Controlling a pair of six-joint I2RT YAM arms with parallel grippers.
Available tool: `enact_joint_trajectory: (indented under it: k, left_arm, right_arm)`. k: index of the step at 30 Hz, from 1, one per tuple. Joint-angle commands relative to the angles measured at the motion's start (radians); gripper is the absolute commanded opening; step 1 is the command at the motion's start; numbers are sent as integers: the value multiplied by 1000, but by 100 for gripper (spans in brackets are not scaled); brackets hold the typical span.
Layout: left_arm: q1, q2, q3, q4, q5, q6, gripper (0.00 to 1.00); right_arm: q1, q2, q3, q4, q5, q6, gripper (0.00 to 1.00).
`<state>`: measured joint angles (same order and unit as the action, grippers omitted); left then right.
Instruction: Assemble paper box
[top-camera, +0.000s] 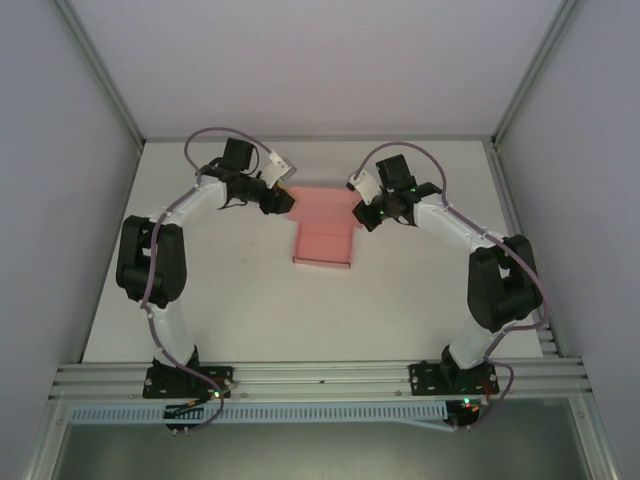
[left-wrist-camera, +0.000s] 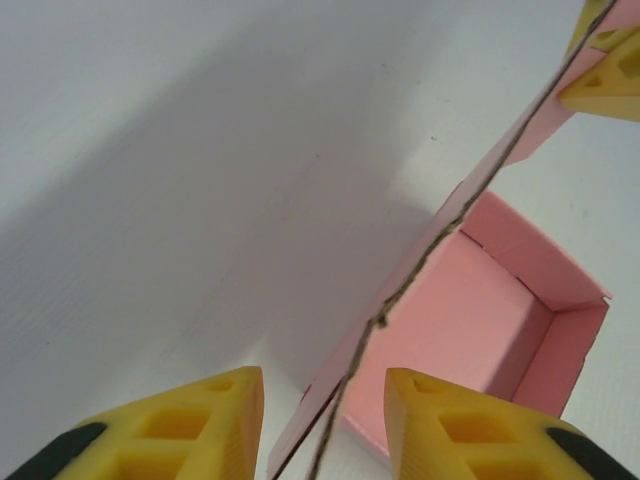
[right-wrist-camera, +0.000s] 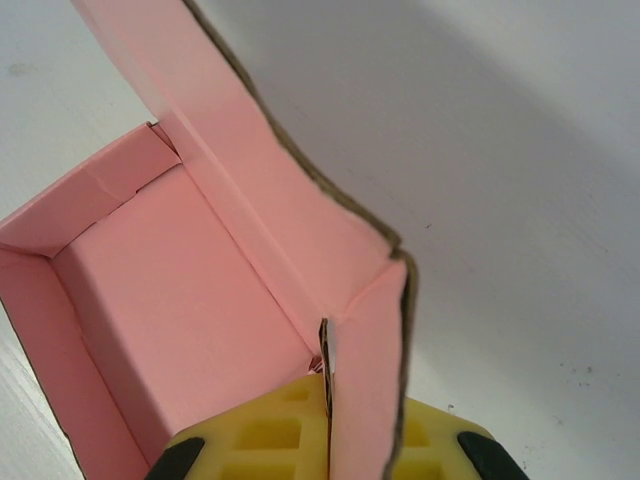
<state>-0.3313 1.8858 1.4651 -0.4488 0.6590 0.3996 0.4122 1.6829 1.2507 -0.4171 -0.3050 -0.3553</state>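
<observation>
Right fingers (right-wrist-camera: 250, 440) seemingly pinch paper box (right-wrist-camera: 180, 320)

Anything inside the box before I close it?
Nothing visible: the box has a bare pink floor and walls in the right wrist view. The right end effector, shut on its flap, covers the near corner, so that bit cannot be checked.

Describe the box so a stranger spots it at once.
Look at the far middle of the white table. The box sits there, an open shallow tray with its lid flap standing up. It is the only pink thing in the scene.
</observation>
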Motion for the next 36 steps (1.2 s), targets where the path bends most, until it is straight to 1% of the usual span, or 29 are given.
enact_joint_trajectory:
  k: [1,4,5,9,11,14,15,16,18,19,21,23,27,28,30,32,36]
  left_arm:
    - [-15,35,24,-19,43,10,29]
    - [-23,39,26,-20,41,0,11]
    - [-23,36,21,-16,39,-8,7]
    - [-30,-2,-21,50,-32,-93,1]
    - [-43,-24,-40,92,-92,-158,1]
    - [-84,-70,-68,160,-280,-305,0]
    - [-100,-86,-79,187,-348,-354,0]
    - [-114,-101,-94,209,-393,-418,0]
    - [-137,-129,-121,247,-444,-509,0]
    - [-147,-140,-132,258,-453,-530,0]
    - [-176,-168,-154,285,-545,-612,0]
    - [-201,-193,-181,324,-605,-674,0]
    - [-230,-192,-241,451,-616,-727,0]
    - [-231,-182,-239,464,-628,-758,0]
    - [-233,-164,-246,511,-638,-830,0]
    - [-234,-156,-272,588,-628,-897,0]
    - [-235,-147,-330,748,-635,-990,0]
  right_arm:
    - [-3,-20,-8,22,-9,27,8]
    - [-5,-6,-5,21,16,52,7]
    - [-3,-6,-6,24,26,61,7]
    - [-3,-15,-20,43,56,132,6]
    - [-3,-18,-28,51,81,186,6]
    - [6,-42,-56,97,138,290,6]
    - [9,-52,-73,118,139,305,6]
    - [15,-61,-89,143,153,320,6]
    - [29,-74,-110,181,218,373,5]
    - [37,-79,-114,190,246,395,5]
    - [59,-90,-127,217,332,461,6]
    - [83,-102,-142,247,423,534,6]
    - [121,-109,-179,349,500,682,6]
    - [132,-104,-188,377,504,709,5]
    - [153,-86,-195,411,560,782,5]
    - [172,-66,-189,435,599,814,5]
    - [195,-44,-190,485,646,821,6]
